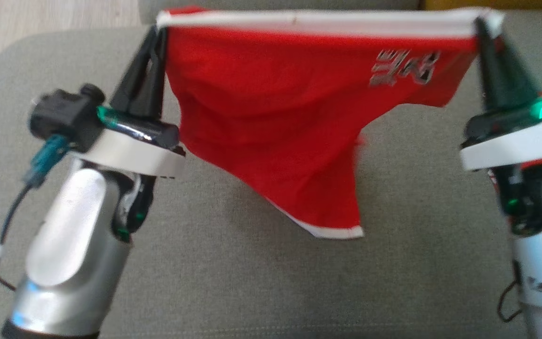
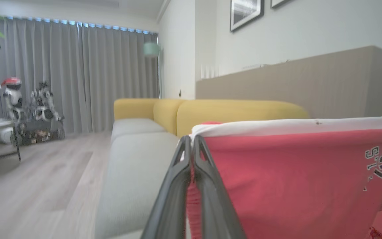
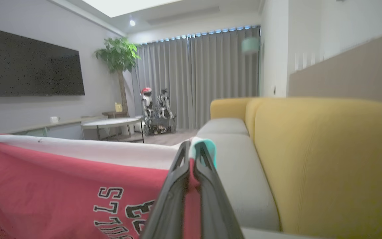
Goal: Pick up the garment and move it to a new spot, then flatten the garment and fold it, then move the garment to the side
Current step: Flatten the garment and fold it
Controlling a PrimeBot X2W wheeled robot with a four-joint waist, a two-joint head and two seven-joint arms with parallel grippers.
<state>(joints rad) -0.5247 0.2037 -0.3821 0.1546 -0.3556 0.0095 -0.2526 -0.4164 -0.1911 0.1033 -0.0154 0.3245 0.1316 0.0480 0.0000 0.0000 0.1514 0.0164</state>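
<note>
The garment (image 1: 271,108) is a red pair of shorts with a white side stripe and black-and-white lettering. It hangs stretched in the air above the grey sofa seat (image 1: 233,282). My left gripper (image 1: 160,28) is shut on a waistband corner, and my right gripper (image 1: 480,23) is shut on the stripe's leg-hem end. One leg sags down in the middle, its white side stripe low over the cushion. In the left wrist view the shut left gripper (image 2: 191,141) pinches red cloth, with the garment (image 2: 293,176) spreading to the right. In the right wrist view the right gripper (image 3: 191,146) pinches the garment (image 3: 61,186).
The grey seat cushion spreads under both arms. A yellow sofa backrest (image 3: 327,159) runs along the far side, with wood floor (image 2: 28,186) beyond the sofa's end. A low round table (image 3: 111,123), a plant (image 3: 118,56) and parked robots (image 2: 28,106) stand by the curtains.
</note>
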